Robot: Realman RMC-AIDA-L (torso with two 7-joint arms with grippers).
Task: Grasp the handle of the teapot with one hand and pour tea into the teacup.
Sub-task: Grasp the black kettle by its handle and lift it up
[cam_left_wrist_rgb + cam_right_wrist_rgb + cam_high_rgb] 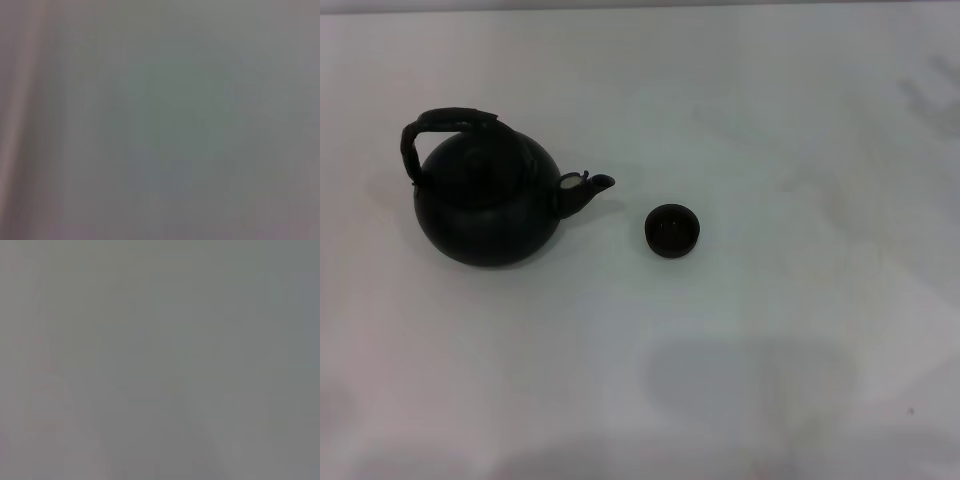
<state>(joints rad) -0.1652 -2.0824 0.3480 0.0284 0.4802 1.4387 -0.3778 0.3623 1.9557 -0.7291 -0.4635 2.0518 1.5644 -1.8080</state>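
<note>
A: Nothing in the lower frame yet, just bare white table (740, 400). Neither gripper visible, so no telling released or clenched.

B: Mid-frame: teacup (672, 229) upright, near the spout (592, 186) but apart from it.

A: Left of centre: teapot (488, 205) standing, handle (438, 128) ungrasped.

B: Nothing started, seemingly. Reach, grasp, lift, pour all left.

Setting: a bare test bench or lab-type tabletop, not identifiable as a home or kitchen. Evidence: a plain white table (770, 330) fills the head view, with no walls, furniture or fittings visible. Only 2 items stand on it, a teapot (488, 205) and a teacup (672, 230). Both wrist views show featureless grey.
</note>
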